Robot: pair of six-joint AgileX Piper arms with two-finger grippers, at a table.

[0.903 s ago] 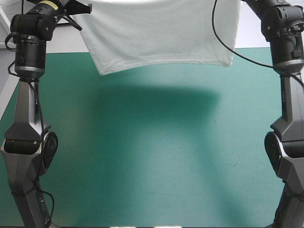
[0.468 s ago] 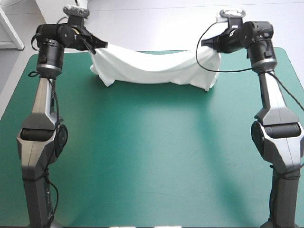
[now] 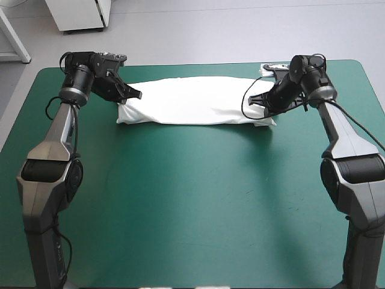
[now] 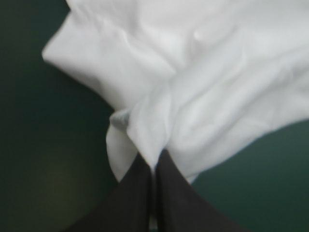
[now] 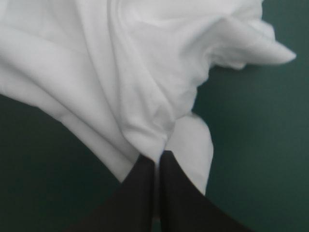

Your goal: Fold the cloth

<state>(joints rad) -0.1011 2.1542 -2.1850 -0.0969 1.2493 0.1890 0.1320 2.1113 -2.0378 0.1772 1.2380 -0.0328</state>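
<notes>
Whereas the T-shirt (image 3: 195, 101) earlier hung as a curtain from the raised arms, and just before this sagged between them, it is now being lowered to the tabletop (image 3: 192, 211) as one long white band. It runs across the far part, near the far edge, from arm to arm. The left pincer (image 3: 137, 94) sits at the band's left end and the right pincer (image 3: 251, 101) at its right end. In both wrist views the black fingers meet in a point with a pinch of white fabric between them, so I log both as clamped on the T-shirt, not yet let go. My reading: the garment is still being laid out, so no fold is made yet. The band looks puffy rather than pressed flat, and I cannot tell whether the fabric is smooth underneath. Likely next: let go at both ends, then fold crosswise. Surface: teal-green cover, smooth, no wrinkles visible. Room to work: the middle and near stretch of cover is bare toward me, but there is little margin between the band and the far edge.
</notes>
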